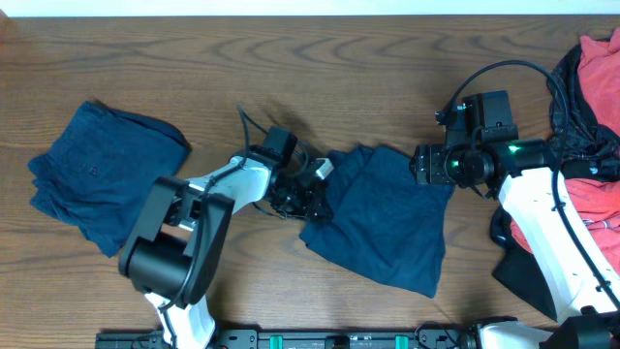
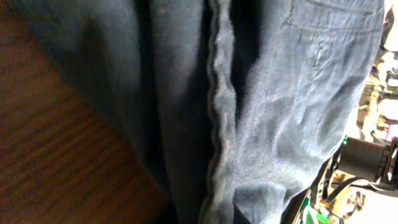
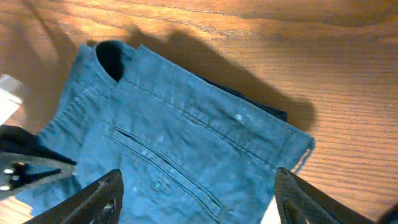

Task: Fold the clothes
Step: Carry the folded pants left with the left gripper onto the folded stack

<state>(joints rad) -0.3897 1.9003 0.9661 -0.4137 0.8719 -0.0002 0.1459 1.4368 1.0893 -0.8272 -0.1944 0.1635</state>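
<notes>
Seeing right claw (image 3: 198,186) spread apart over navy trousers (image 1: 387,223), holding still while left claw works. Left claw (image 1: 308,197) is shut; probably anchoring opposite edge.

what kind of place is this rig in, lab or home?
Probably a robot lab bench, not a home: left arm and right arm at a wooden table, navy trousers spread between them, heap of clothes at the right edge.

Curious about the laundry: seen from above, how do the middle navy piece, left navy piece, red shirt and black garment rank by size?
1-2. Middle navy piece and left navy piece: too alike to rank.
3. Red shirt, cut off by the frame edge.
4. Black garment, partly hidden.
</notes>
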